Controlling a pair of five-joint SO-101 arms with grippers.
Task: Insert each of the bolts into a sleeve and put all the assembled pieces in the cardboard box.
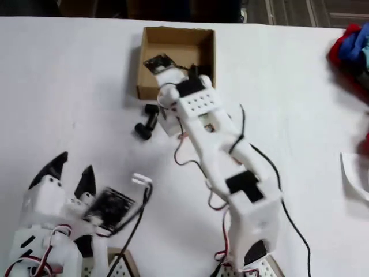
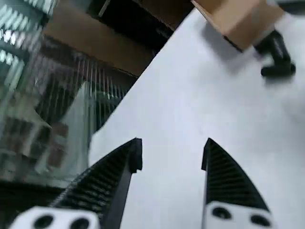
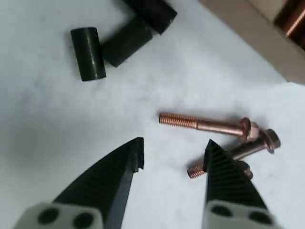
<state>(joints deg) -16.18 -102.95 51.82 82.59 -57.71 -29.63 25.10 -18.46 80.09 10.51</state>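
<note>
White bench [image 1: 69, 86]: we see nearest bolt [image 3: 205, 125] just ahead of spread, empty R fingers [image 3: 114, 176], long axis crosswise to them; L fingers [image 2: 107, 179], also spread, well apart.

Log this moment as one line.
right hand open at loose bolts | left hand open, away from parts | sleeves beside cardboard box

White surface [image 1: 75, 86], dark floor [image 1: 300, 10] past its 12 o'clock edge, red and blue cloth [image 1: 349, 46] at 2 o'clock

Red and blue cloth [image 1: 347, 45] sits at the white table's [image 1: 69, 86] edge.
</note>
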